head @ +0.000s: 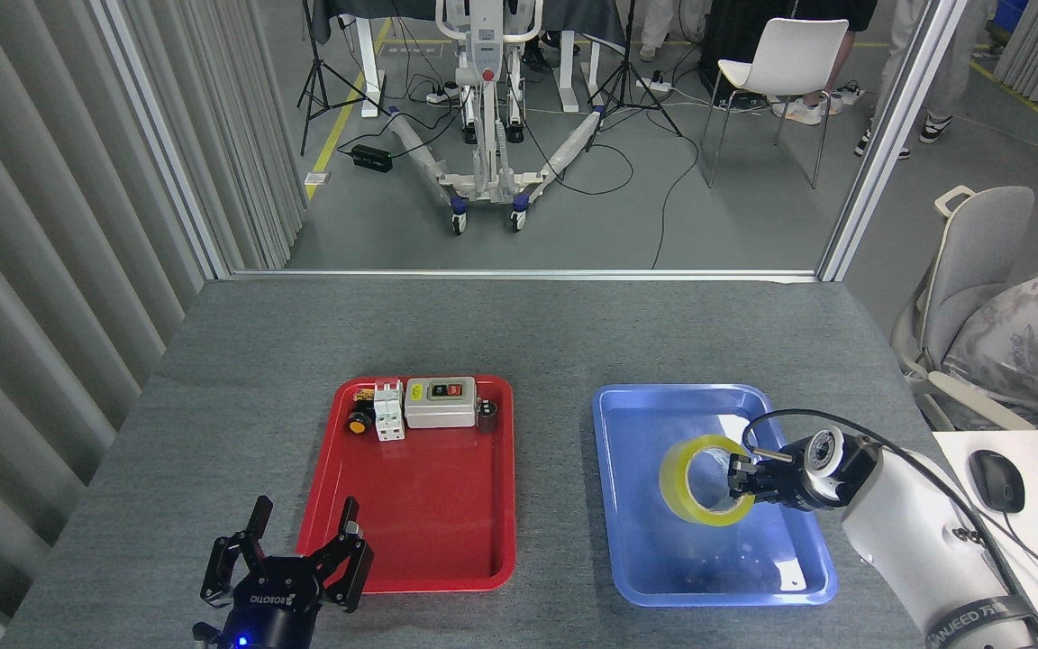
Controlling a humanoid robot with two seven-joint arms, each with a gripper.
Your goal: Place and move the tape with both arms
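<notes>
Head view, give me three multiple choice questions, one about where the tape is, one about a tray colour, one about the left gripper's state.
1. Where is the tape?
A. Lying flat in the red tray
B. Held over the blue tray
C. On the bare table

2. What colour is the tray holding the switch box?
A. Red
B. Blue
C. Green

3. What state is the left gripper in?
A. Shut on the tape
B. Shut on nothing
C. Open, holding nothing

Answers:
1. B: the right gripper holds the roll on edge over the blue tray.
2. A: the box sits at the far end of the red tray.
3. C: its fingers are spread with nothing between them.
</notes>
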